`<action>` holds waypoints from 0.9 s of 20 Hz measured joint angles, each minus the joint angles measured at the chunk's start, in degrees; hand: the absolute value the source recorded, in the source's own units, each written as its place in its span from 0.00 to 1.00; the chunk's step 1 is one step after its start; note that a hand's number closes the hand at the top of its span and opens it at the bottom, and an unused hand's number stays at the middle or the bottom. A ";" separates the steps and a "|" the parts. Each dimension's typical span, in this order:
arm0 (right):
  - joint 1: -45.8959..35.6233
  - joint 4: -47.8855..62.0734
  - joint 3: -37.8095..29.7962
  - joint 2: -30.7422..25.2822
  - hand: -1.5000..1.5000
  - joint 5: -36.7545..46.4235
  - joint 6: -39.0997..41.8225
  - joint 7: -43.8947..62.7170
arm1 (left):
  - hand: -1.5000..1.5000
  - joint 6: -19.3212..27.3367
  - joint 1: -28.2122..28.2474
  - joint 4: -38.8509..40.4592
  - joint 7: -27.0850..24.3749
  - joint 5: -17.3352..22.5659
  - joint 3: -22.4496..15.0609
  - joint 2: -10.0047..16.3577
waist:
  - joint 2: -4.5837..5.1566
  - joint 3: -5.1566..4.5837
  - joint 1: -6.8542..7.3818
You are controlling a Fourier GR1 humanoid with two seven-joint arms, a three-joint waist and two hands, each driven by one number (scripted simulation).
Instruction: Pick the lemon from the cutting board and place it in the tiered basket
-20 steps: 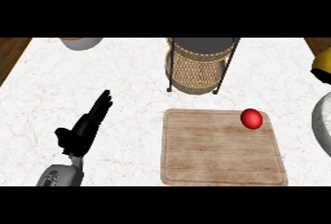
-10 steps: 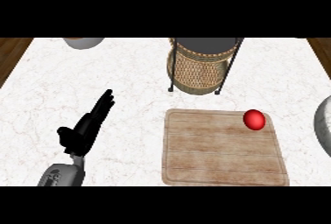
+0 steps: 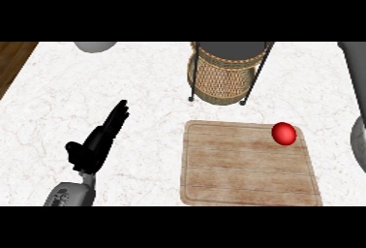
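Observation:
A red, egg-shaped fruit (image 3: 283,133) lies on the far right corner of the wooden cutting board (image 3: 243,169); nothing yellow like a lemon shows. Behind the board stands the wicker tiered basket (image 3: 223,77) in its black wire frame. My left hand (image 3: 97,143) rests open on the marble counter, well left of the board, with straight fingers pointing away from me and nothing in it. No black right hand shows anywhere in the head view.
A grey bowl (image 3: 95,46) sits at the far left edge of the counter. A pale rounded dish (image 3: 358,140) shows at the right edge beside the board. A grey shape (image 3: 354,60) runs down the top right corner. Dark wood floor (image 3: 14,58) lies beyond the counter's left edge.
A yellow thing at the top right has gone from view, and a grey shape now stands there. The left hand, the board and the red fruit have hardly shifted.

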 measured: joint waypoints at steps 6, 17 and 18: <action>-5.37 11.63 0.46 5.03 1.00 2.73 -4.00 -4.29 | 0.50 0.80 -1.76 0.31 1.10 -0.73 -0.03 -0.89 | 0.24 0.01 0.20; -11.99 25.60 -3.36 12.10 1.00 2.12 -9.37 -8.45 | 0.50 -0.69 -1.27 0.97 -0.35 -0.38 1.09 -0.10 | 0.38 0.02 0.47; -12.85 26.55 -4.02 12.44 1.00 1.68 -9.52 -8.23 | 0.50 -0.65 -2.02 1.32 -0.03 -0.37 1.26 -0.15 | 0.43 0.02 0.49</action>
